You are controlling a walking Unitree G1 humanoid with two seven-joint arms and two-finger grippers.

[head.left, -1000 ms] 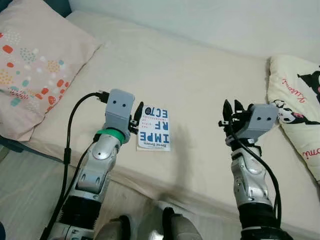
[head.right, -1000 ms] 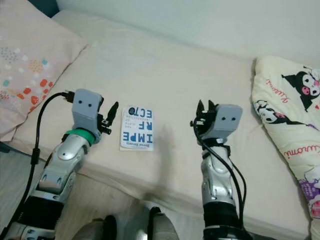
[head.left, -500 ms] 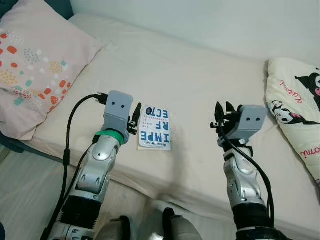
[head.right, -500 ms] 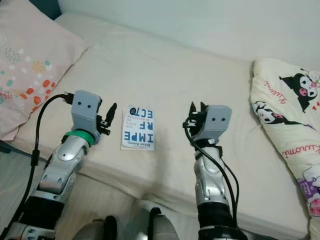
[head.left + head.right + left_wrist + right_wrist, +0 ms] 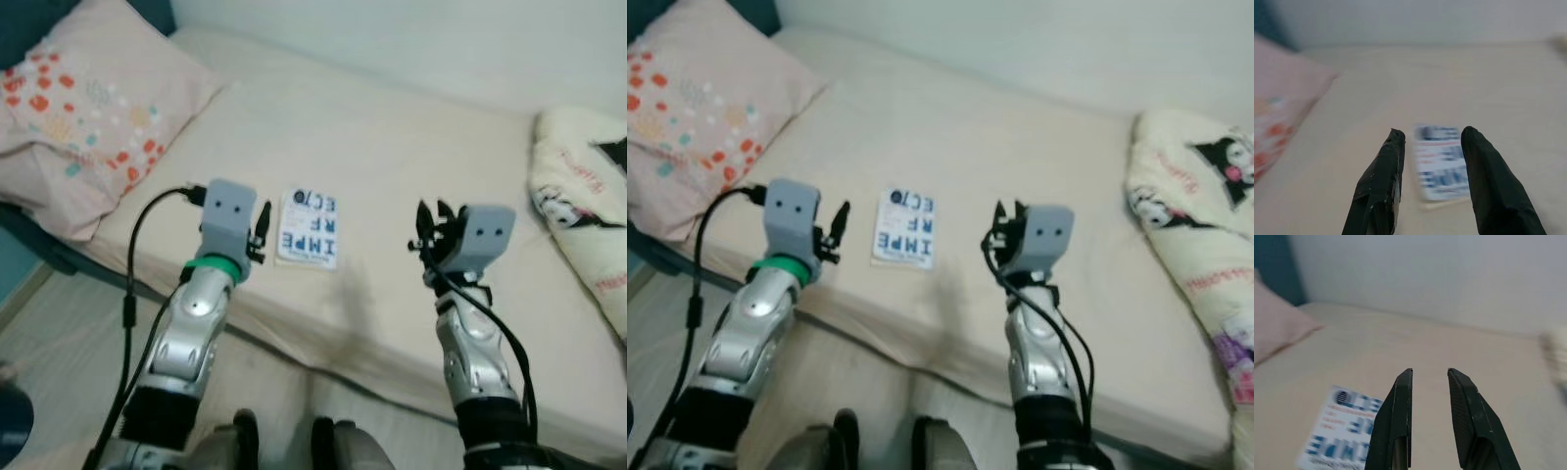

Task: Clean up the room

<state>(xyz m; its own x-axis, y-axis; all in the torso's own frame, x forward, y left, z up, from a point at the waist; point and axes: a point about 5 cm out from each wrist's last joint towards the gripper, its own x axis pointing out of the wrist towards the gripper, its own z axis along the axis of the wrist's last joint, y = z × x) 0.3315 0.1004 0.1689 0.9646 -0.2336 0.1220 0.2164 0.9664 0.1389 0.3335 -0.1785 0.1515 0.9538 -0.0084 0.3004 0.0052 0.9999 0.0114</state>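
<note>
A white book (image 5: 310, 228) with blue lettering lies flat on the cream mattress (image 5: 392, 147), near its front edge. My left gripper (image 5: 262, 221) hovers just left of the book, its fingers open and empty; in the left wrist view the book (image 5: 1442, 161) lies ahead between the two black fingers (image 5: 1386, 176). My right gripper (image 5: 432, 224) is held above the mattress to the right of the book, apart from it, open with nothing in it. The right wrist view has the book (image 5: 1344, 431) off to one side of the gripper (image 5: 1429, 373).
A pink pillow (image 5: 98, 117) with coloured dots lies at the bed's left end. A cream cartoon-print cushion (image 5: 588, 220) sits at the right. A pale wall (image 5: 441, 39) runs behind the bed. Wooden floor (image 5: 69, 343) lies before the mattress edge; my feet (image 5: 294, 446) stand there.
The camera has pulled back and the picture is blurred. My right gripper has come left, closer to the book. The left gripper stays beside the book.
</note>
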